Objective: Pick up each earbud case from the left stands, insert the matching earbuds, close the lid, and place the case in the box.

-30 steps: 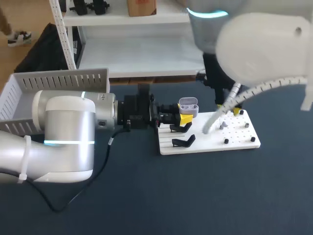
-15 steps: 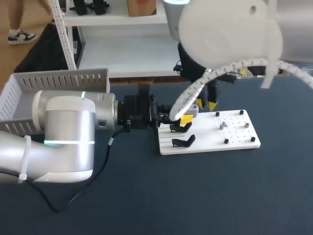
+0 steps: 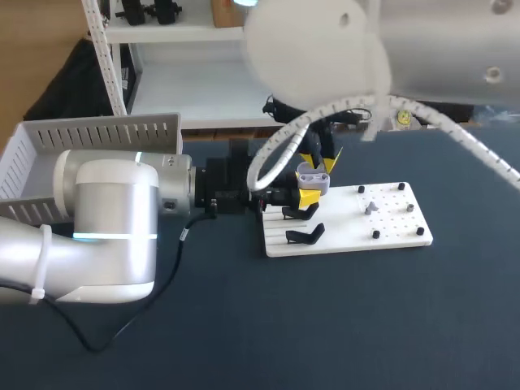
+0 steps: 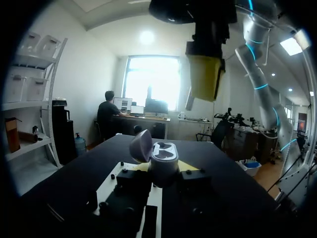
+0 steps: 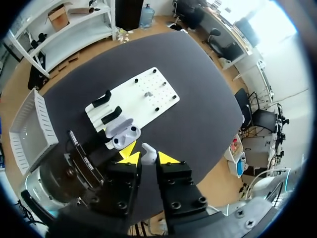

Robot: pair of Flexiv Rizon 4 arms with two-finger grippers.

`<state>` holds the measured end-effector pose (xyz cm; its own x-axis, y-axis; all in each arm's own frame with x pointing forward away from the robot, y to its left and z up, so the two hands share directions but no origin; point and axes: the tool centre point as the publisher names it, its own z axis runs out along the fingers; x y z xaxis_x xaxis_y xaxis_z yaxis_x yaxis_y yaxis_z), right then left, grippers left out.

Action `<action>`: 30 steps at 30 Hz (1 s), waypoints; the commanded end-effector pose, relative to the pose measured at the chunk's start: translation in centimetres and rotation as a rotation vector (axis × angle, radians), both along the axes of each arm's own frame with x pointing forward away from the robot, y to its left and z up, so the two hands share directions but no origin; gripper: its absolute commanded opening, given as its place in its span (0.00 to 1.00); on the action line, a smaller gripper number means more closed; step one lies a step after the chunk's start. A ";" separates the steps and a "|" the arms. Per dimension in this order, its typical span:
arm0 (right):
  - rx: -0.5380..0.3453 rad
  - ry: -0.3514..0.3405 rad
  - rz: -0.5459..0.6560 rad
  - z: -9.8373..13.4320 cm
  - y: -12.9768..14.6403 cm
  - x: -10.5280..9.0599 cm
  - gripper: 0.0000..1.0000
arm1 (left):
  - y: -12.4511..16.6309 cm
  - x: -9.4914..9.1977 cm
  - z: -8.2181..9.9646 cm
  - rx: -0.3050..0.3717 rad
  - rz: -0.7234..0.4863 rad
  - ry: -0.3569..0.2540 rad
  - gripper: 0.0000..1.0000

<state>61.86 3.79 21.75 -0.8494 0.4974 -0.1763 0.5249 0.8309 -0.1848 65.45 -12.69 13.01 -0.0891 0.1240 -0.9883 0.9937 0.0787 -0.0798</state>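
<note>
The right gripper (image 5: 147, 156) pinches a white earbud (image 5: 148, 150) between its yellow tips. The earbud case (image 5: 123, 134) lies just ahead of them, a little off to one side, with its long axis slantwise to the line between the fingers. The lid is swung open (so nothing blocks the wells). The left gripper (image 4: 163, 173) clamps the case from both sides. Just beside the case stand two black stands (image 3: 302, 236) on a white board (image 3: 390, 231). The box (image 3: 49, 154) sits well apart from the case, beyond the left arm.

Grey earbud case (image 4: 163, 161) open, white earbud (image 5: 148, 152) above
</note>
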 end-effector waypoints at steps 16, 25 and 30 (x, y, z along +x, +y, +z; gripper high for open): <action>-0.085 0.064 -0.046 -2.4 0.5 0.8 0.00 | 0.0 0.0 -0.1 -0.003 0.003 -0.002 0.00; -0.088 0.070 -0.061 -3.3 0.2 1.3 0.00 | 0.0 0.0 -0.1 -0.003 0.003 -0.002 0.00; -0.090 0.071 -0.065 -3.4 0.1 1.6 0.00 | 0.0 0.0 -0.1 -0.003 0.003 -0.002 0.00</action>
<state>63.35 3.84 18.34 -0.8285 0.5354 -0.1643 0.5592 0.7752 -0.2937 65.45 -12.69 13.01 -0.0891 0.1239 -0.9883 0.9937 0.0787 -0.0797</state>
